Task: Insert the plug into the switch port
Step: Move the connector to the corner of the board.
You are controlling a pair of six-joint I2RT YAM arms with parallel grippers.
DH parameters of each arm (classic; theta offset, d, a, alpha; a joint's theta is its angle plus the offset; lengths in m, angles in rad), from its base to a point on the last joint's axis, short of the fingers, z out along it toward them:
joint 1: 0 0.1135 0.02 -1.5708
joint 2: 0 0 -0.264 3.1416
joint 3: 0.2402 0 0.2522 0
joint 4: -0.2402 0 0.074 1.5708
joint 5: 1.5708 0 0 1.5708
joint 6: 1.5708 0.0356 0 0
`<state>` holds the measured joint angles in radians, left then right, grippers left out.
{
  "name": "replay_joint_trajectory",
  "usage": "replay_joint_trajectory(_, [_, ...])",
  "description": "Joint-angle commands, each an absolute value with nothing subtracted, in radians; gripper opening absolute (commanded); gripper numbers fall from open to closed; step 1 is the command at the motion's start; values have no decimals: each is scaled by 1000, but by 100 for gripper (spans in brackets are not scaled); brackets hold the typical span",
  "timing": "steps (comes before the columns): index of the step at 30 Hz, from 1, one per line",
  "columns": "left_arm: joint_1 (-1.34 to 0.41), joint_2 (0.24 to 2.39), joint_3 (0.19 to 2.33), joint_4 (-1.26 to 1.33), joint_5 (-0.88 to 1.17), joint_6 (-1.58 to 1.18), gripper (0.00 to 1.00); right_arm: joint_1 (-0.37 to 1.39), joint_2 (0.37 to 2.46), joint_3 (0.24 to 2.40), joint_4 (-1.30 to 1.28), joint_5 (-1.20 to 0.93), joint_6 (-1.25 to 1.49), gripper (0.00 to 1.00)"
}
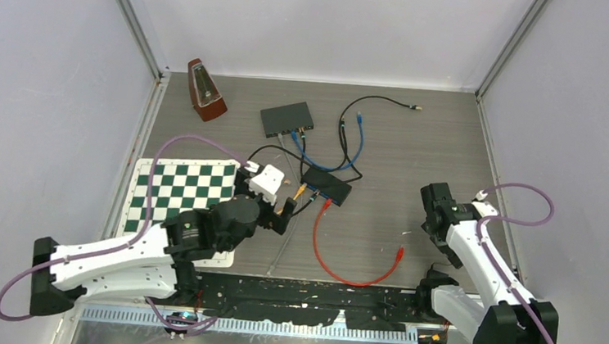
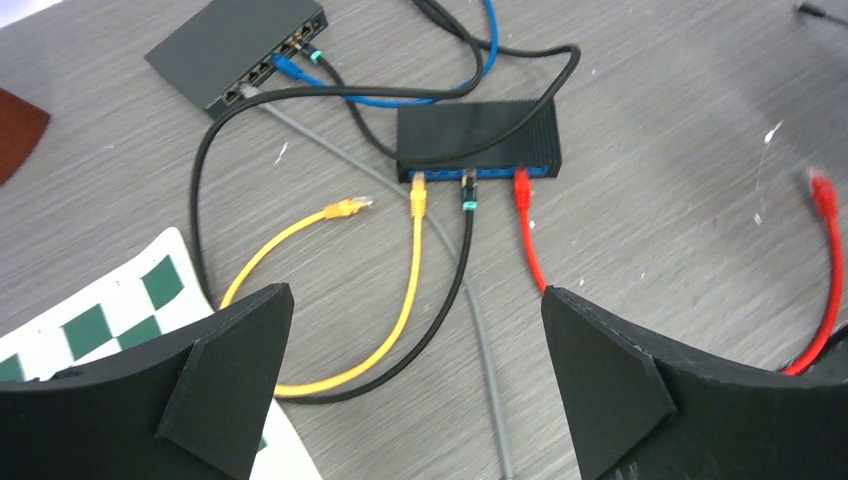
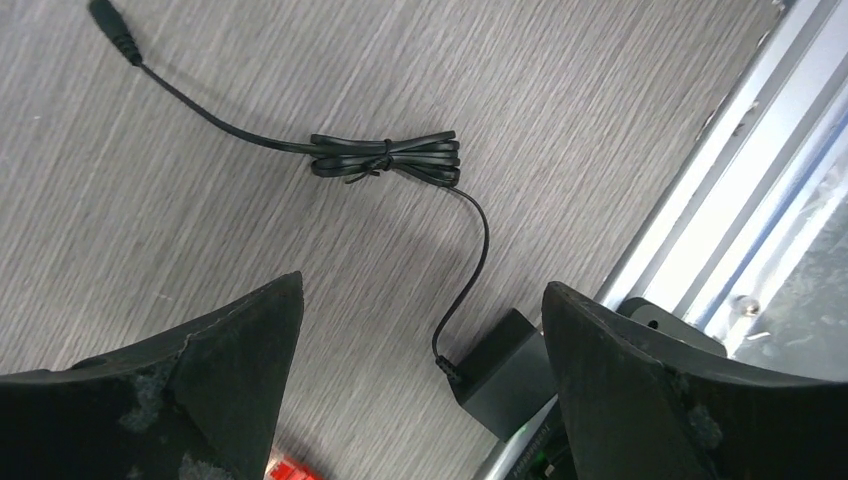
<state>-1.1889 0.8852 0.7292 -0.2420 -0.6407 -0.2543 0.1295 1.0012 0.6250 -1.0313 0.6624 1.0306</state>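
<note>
We have the grey table (image 1: 418, 148) below our left fingers (image 2: 225, 365), which are spread wide and hold nothing. The black switch (image 2: 478, 135) lies ahead of them, beyond the gap. Our right fingers (image 3: 225, 360) are spread too and empty, with a black power adapter (image 3: 500, 370) showing in their gap. The loose yellow plug (image 2: 350, 208) lies ahead of the left pair's left tip, short of the switch, untouched.

We see a brown metronome (image 1: 206, 90) at upper left, a green-and-white chessboard mat (image 1: 185, 189) at left (near corner hidden), and a black power adapter (image 3: 500, 370) at the right wrist view's bottom.
</note>
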Motion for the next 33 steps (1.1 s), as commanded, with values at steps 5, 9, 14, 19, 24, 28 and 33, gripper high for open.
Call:
replay_joint_trajectory(5, [-1185,647,805,-477,-604,-74,98,40,1017,539,-848,619,1049,96])
replay_joint_trajectory(9, [-1182,573,770,-461,-722,27,98,15,1075,525,-779,547,1018,96])
replay_joint_trajectory(14, [-1181,559,741,-480,-826,163,99,14,1108,502,-647,449,919,100])
replay_joint_trajectory(19, [-1179,555,714,-501,-898,248,99,-33,1111,463,-585,308,898,95])
replay_joint_trajectory(24, [-1179,544,642,-435,-928,295,100,-35,1106,430,-465,194,816,92])
replay_joint_trajectory(28, [-1179,529,642,-450,-947,271,100,-35,1136,459,-363,69,718,83])
replay_joint_trajectory(33, [-1179,460,586,-399,-929,293,99,-35,1247,515,-180,-209,585,72])
